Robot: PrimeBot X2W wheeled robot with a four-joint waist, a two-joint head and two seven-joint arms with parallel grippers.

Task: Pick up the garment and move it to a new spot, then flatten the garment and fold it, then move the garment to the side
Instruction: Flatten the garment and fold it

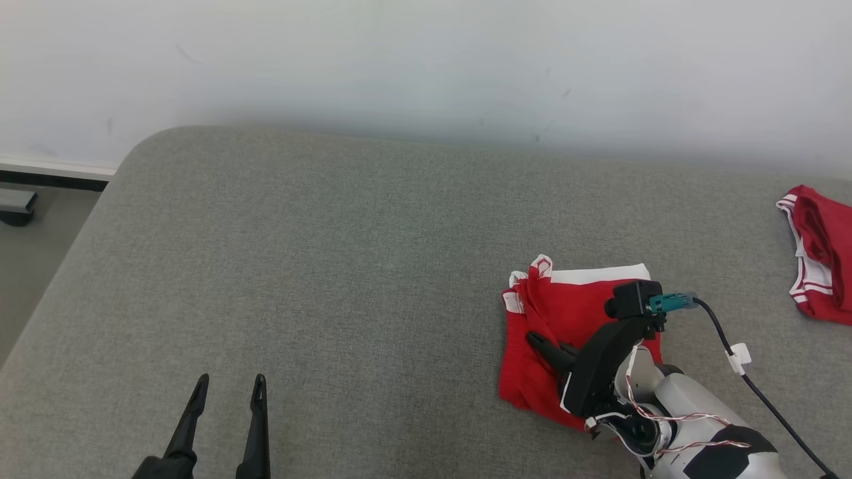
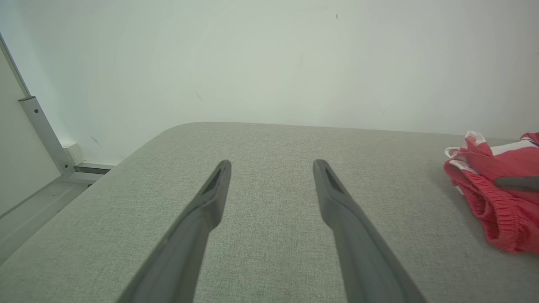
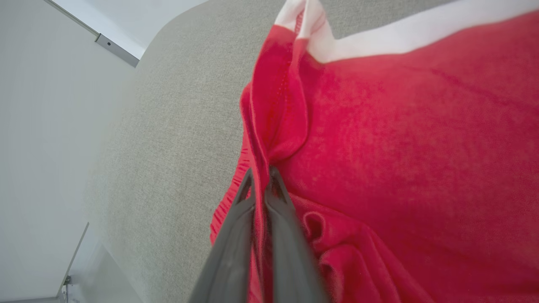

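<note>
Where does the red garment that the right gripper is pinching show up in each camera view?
Head view: the red garment lies lower right of centre, under the right gripper.
Left wrist view: the garment sits at the right edge, mid-height.
Right wrist view: the garment spans the right half, a fold pinched by that gripper.
Shared landmark: the grey surface, at its rounded far corner.

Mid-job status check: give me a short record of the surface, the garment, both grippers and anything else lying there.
surface: grey fabric top
garment: red with white trim, bunched, on the surface's right part
right gripper: shut on a raised fold of the garment
left gripper: open, over bare surface, apart from the garment
other: second garment, red and white, at the far right edge
</note>
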